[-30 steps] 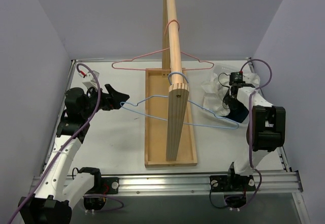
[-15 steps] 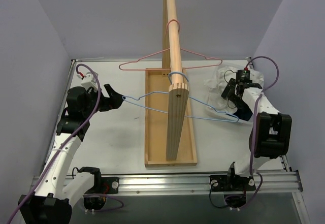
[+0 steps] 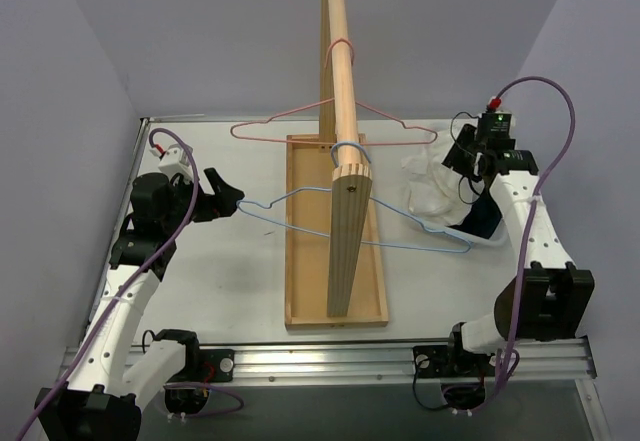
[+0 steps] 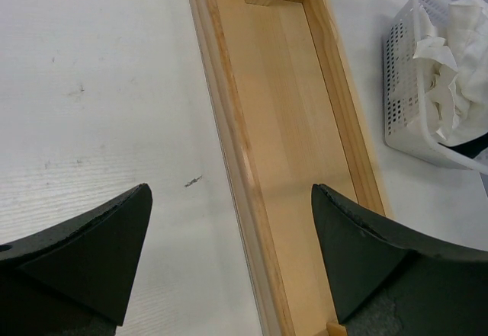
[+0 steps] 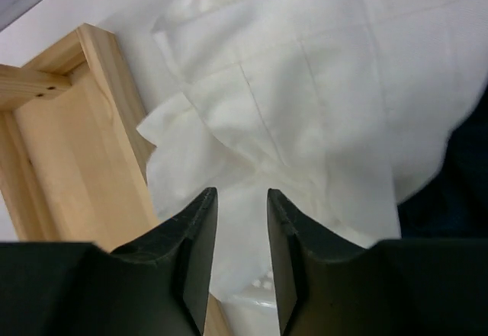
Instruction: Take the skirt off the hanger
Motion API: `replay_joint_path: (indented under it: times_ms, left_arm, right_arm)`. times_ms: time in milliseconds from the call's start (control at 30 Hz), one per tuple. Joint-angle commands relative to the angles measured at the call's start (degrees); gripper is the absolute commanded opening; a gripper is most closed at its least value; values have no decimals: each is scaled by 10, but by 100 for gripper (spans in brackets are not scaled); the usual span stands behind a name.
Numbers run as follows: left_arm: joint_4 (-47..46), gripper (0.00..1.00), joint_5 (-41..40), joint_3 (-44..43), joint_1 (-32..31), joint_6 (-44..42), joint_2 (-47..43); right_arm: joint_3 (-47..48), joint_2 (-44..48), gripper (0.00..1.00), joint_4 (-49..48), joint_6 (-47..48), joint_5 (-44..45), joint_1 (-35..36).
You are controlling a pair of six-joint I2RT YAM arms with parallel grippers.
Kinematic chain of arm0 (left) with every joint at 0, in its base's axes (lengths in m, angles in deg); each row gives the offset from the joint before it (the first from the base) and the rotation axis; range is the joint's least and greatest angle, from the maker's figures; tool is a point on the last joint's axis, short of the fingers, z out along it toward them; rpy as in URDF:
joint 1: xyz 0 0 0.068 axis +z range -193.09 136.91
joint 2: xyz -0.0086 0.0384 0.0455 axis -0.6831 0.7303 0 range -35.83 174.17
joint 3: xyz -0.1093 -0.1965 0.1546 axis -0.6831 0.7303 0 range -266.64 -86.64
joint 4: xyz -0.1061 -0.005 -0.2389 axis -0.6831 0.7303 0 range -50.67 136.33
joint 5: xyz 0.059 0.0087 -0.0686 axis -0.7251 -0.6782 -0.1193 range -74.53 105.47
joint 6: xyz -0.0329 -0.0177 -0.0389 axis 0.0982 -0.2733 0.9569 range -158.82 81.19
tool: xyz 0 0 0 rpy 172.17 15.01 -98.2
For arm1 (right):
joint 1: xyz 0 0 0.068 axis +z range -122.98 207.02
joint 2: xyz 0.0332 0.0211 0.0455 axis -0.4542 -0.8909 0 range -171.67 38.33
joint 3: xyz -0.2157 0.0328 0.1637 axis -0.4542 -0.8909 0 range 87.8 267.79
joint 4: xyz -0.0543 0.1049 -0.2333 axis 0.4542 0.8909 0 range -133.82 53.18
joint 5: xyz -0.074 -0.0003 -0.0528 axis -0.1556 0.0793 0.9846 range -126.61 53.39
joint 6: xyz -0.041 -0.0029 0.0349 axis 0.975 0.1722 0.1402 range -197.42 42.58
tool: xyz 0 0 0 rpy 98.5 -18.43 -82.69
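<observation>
The bare blue wire hanger (image 3: 349,146) hangs by its hook on the wooden rod (image 3: 340,51). A crumpled white garment (image 3: 425,186) (image 5: 305,100) (image 4: 457,62), the skirt as far as I can tell, lies in the white basket (image 4: 404,92) at the right. My right gripper (image 3: 462,153) (image 5: 240,193) hovers above it, jaws a little apart, nothing between them. My left gripper (image 3: 228,193) (image 4: 230,191) stands wide open and empty beside the hanger's left tip.
A pink wire hanger (image 3: 290,121) hangs further back on the rod. The rod's wooden base tray (image 3: 300,261) (image 4: 290,168) lies in the middle of the table. A dark cloth (image 3: 487,219) (image 5: 457,176) sits in the basket beside the white garment.
My right gripper, low and shut at the basket before, has opened, risen and moved back. The blue hanger swung a little. The left arm stayed put.
</observation>
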Motion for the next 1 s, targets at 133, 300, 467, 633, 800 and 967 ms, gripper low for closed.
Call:
replay_joint_path:
  times_ms: [133, 300, 467, 633, 800, 967]
  left_arm:
    - [15, 94, -7, -34, -2, 1, -16]
    - [8, 94, 9, -24, 0, 22, -10]
    - [3, 94, 10, -18, 0, 27, -15]
    - [12, 94, -6, -28, 0, 28, -16]
    - [25, 94, -22, -35, 0, 47, -17]
    - [42, 94, -41, -28, 0, 71, -39]
  right_arm:
    - [58, -188, 0, -41, -19, -79, -18]
    - [31, -258, 0, -35, -13, 2, -32]
    - [-8, -230, 0, -43, 6, 85, -36]
    - [6, -149, 37, -39, 34, 65, -29]
    - [39, -79, 61, 12, 39, 69, -24]
    - [8, 41, 100, 59, 24, 98, -14]
